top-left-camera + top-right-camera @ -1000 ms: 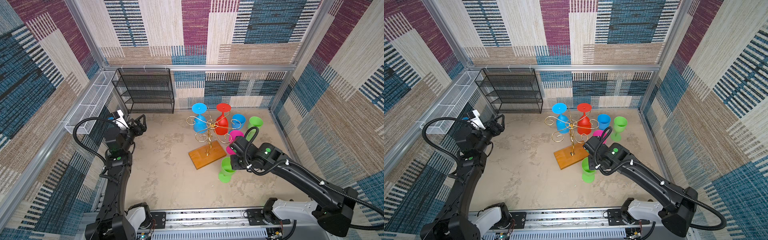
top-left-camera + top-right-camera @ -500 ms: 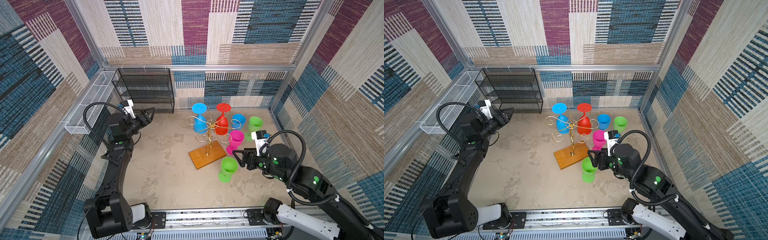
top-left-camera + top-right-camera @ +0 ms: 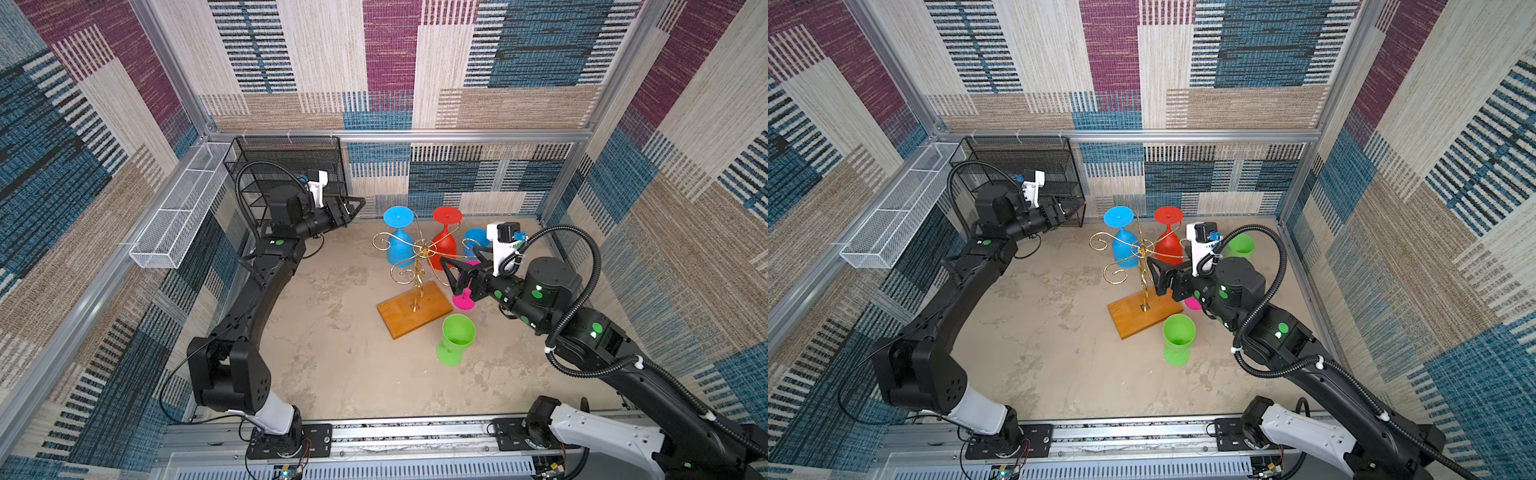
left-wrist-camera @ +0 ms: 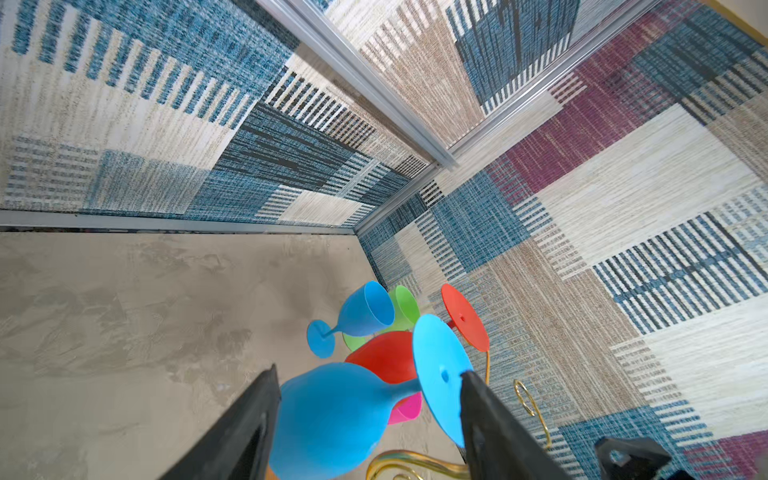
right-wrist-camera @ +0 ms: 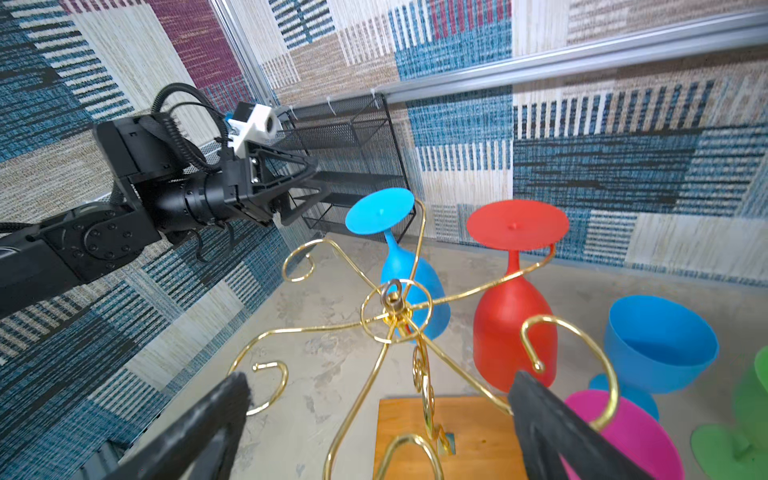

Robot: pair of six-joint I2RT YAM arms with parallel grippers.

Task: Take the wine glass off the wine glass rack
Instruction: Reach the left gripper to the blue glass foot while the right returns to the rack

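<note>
The mottled grey-beige worktop (image 3: 332, 365) carries everything. At its far left corner stands a black mesh shelf unit (image 3: 286, 162), and a long white wire basket (image 3: 178, 216) runs along the left wall. Near the middle stands the wine glass rack (image 3: 415, 309): thin gold wire scroll arms on a central post over a rectangular orange-brown wooden base. Two plastic stemmed glasses hang upside down from its far arms, a blue wine glass (image 3: 398, 247) and, to its right, a red wine glass (image 3: 444, 249). Upright on the worktop are a lime-green glass (image 3: 456, 336) just beside the base, a pink glass (image 3: 464, 299) half hidden behind the right claw, and a second blue glass (image 3: 473, 239) farther back.

The right claw (image 3: 449, 276) is spread wide and holds nothing. It sits just beside the rack's right-hand scroll arms. In the right wrist view the gold wires show between its fingers (image 5: 232, 399), and contact cannot be told. The left claw (image 3: 355, 210) is parted and empty, well apart from the rack, pointing towards the blue wine glass.
</note>
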